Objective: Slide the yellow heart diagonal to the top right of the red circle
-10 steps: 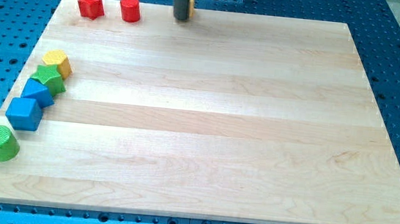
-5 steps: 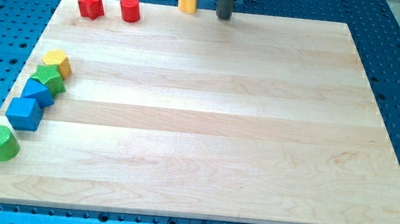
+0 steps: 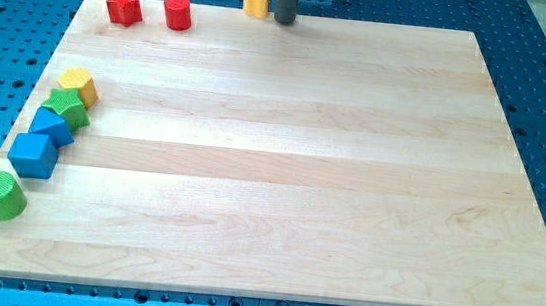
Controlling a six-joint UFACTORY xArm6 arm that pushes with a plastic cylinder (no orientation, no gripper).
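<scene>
Yellow heart (image 3: 256,1) sits at the far edge of the wooden surface (image 3: 282,164), slightly left of centre, its heart outline hard to make out from this angle. My tip (image 3: 284,19) stands just beside it on the right, close enough that contact cannot be ruled in or out. No jaws exist on this arm, which ends in a plain dark rod. Further left along the same far edge rests the red circle (image 3: 177,11), well apart from the heart, and the red star-like block (image 3: 123,6) lies just to its left. Down the left side of the surface a curved row of blocks runs from far to near: a yellow hexagonal block (image 3: 78,85), a green star-like block (image 3: 66,106), a blue block (image 3: 52,126) whose shape is unclear, a blue cube (image 3: 33,154), and a green cylinder (image 3: 0,195) nearest the front corner.
</scene>
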